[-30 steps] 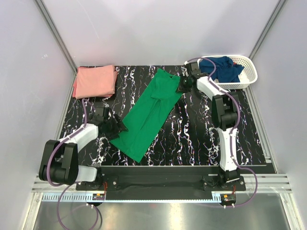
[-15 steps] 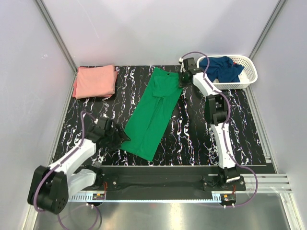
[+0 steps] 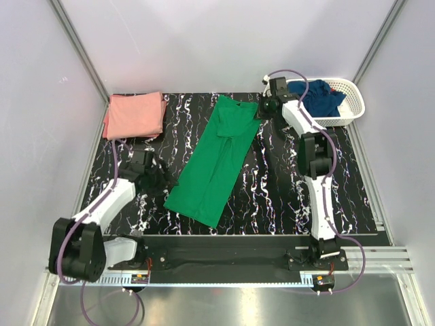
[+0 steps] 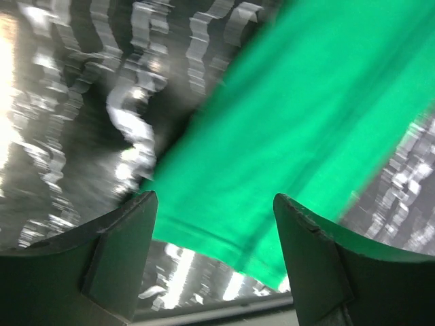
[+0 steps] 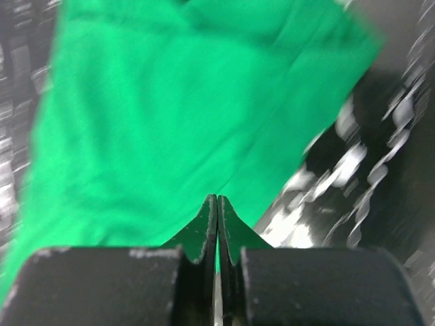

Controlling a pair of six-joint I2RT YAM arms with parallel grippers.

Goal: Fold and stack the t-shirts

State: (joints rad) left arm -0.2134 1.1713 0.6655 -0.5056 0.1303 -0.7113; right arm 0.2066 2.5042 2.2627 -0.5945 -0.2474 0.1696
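Note:
The green t-shirt (image 3: 217, 159) lies as a long, narrow strip slanting across the black marbled table (image 3: 285, 183). My right gripper (image 3: 264, 109) is at its far right corner, jaws pressed together just above the fabric's edge; in the right wrist view the gripper's (image 5: 217, 198) tips sit over the green t-shirt (image 5: 170, 102). My left gripper (image 3: 164, 182) stands open beside the strip's near left edge. In the left wrist view the gripper's (image 4: 214, 198) jaws frame the green hem (image 4: 285, 122) with nothing between them. A folded pink t-shirt (image 3: 136, 114) rests at the far left. The navy t-shirt (image 3: 319, 97) lies crumpled in the basket.
A white lattice basket (image 3: 355, 95) stands at the table's far right corner. Grey walls with metal rails enclose the table on three sides. Both arm bases are bolted to the near edge.
The right gripper moved toward the far right corner; the strip straightened and narrowed. The left gripper swung toward me, then back beside the near hem.

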